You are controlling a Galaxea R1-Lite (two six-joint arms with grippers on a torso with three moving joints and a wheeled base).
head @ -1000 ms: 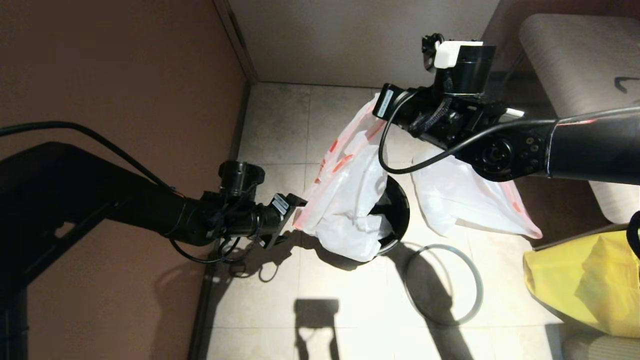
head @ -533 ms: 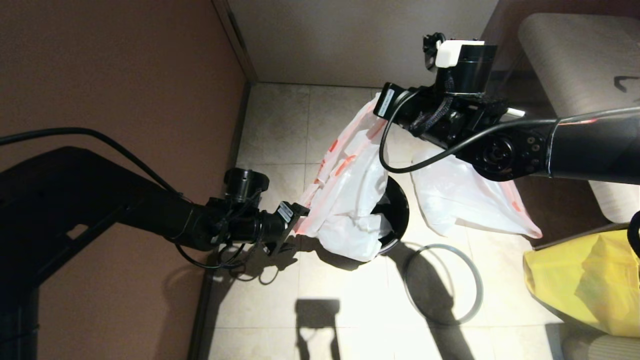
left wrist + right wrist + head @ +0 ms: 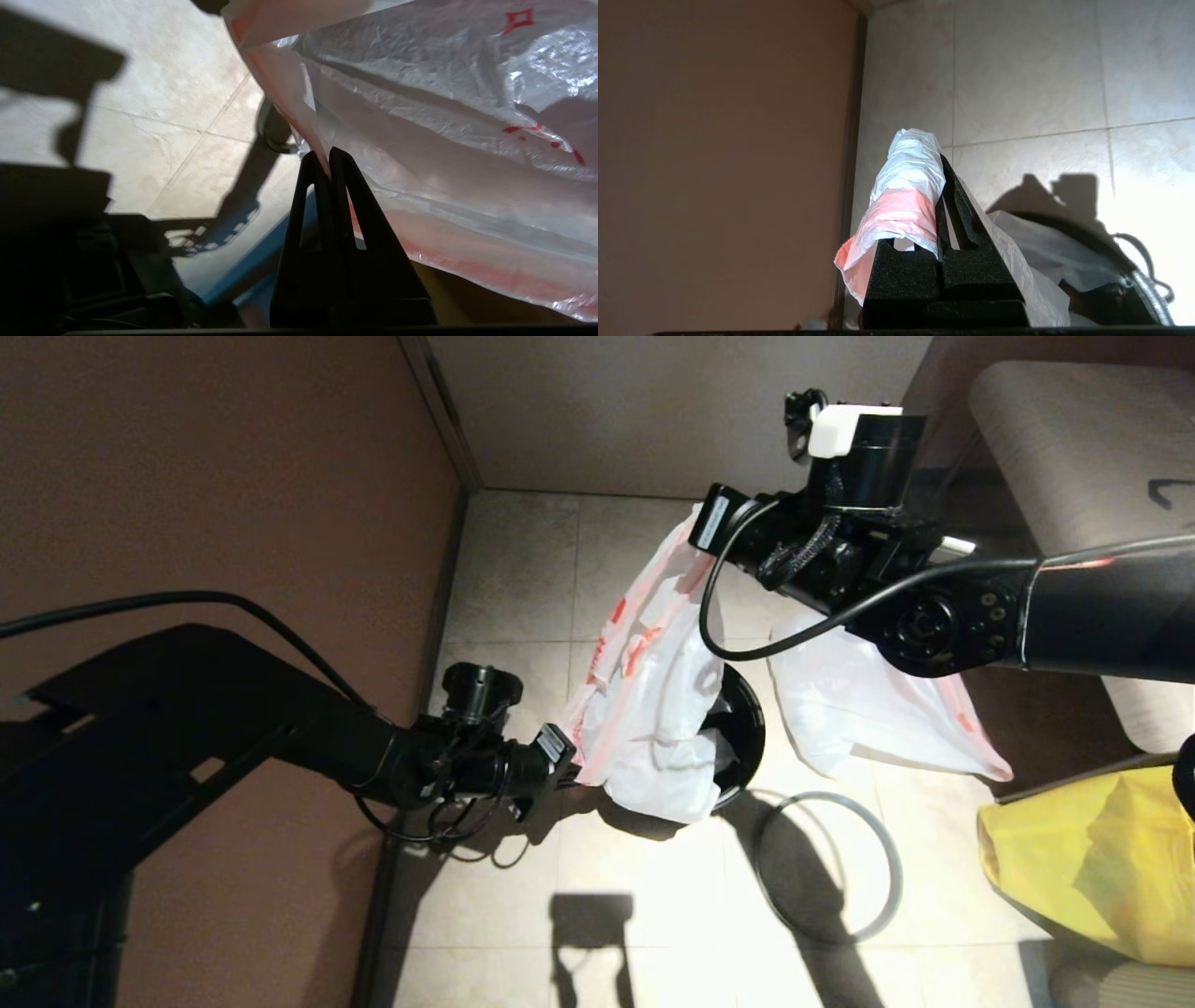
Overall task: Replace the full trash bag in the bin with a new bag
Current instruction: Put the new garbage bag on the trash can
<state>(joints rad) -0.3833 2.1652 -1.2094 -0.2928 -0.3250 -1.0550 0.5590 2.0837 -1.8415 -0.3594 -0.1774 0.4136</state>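
The new bag (image 3: 653, 709), thin white film with a red-pink band, hangs stretched between both grippers, and its lower part drapes into and over the black bin (image 3: 744, 714). My left gripper (image 3: 571, 761) is shut on the bag's lower left edge (image 3: 444, 116), with film pinched at the tips (image 3: 329, 156). My right gripper (image 3: 695, 527) is shut on the upper edge. There the band (image 3: 906, 186) wraps over one finger at the tips (image 3: 941, 161), above the bin (image 3: 1087, 235). The full trash bag (image 3: 859, 700) lies on the floor right of the bin. The grey hoop (image 3: 898, 877) lies on the tiles.
A brown wall runs along the left and a pale wall closes the corner behind. A big yellow bag (image 3: 1102, 868) sits at the right. A padded seat (image 3: 1074, 448) stands at the back right. Open tiles lie in front of the bin.
My left gripper has moved right and nearer, drawing the bag's lower edge along the bin's left side. The right gripper has shifted slightly up and left.
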